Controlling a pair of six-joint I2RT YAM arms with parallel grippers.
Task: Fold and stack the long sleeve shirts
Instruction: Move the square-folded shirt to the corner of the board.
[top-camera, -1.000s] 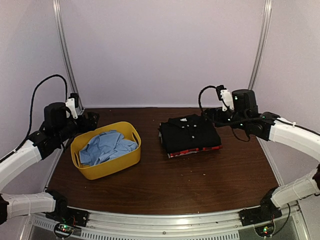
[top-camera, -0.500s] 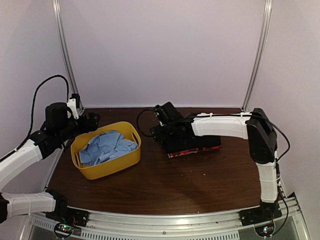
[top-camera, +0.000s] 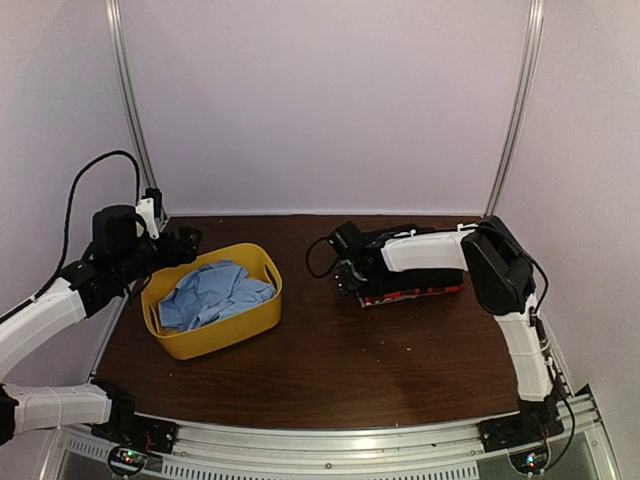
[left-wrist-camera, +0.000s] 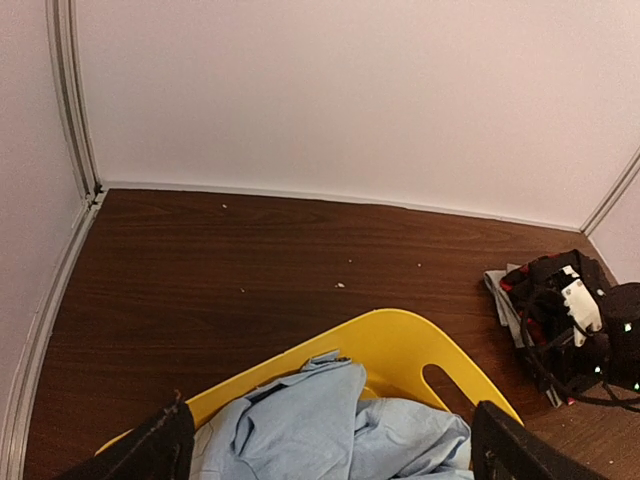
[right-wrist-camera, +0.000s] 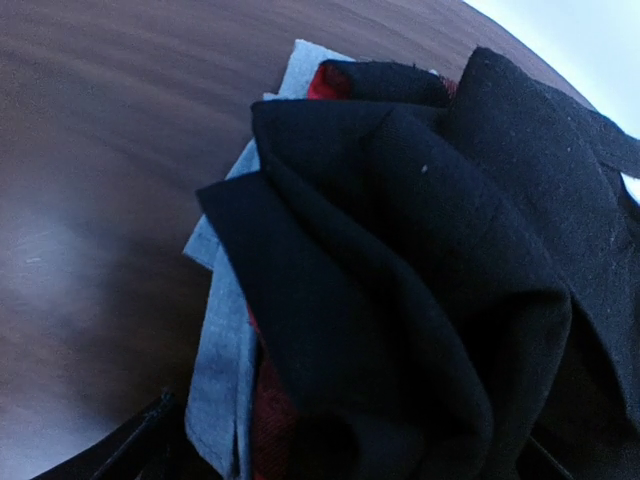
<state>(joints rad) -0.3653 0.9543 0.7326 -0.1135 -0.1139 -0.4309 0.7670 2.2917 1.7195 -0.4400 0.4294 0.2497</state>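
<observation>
A light blue shirt (top-camera: 215, 292) lies crumpled in the yellow basket (top-camera: 215, 340). My left gripper (top-camera: 188, 241) is open and empty at the basket's far left corner; the left wrist view shows the blue shirt (left-wrist-camera: 330, 420) just below its fingers (left-wrist-camera: 150, 450). A black shirt (top-camera: 425, 280) lies on a red-edged one (top-camera: 400, 297) in a stack at centre right. My right gripper (top-camera: 347, 275) is at the stack's left edge. In the right wrist view the black shirt (right-wrist-camera: 430, 260) is bunched up close, over red and pale layers, between the open jaws.
The basket rim (left-wrist-camera: 400, 330) has a handle slot. The back wall and corner rails close the table's far side. The right arm stretches across the back of the stack. Crumbs dot the brown table (top-camera: 330, 370).
My right arm has swung from the back right to the stack's left side. The stack has slid to the right and the black shirt's edge has bunched. The left arm has barely moved.
</observation>
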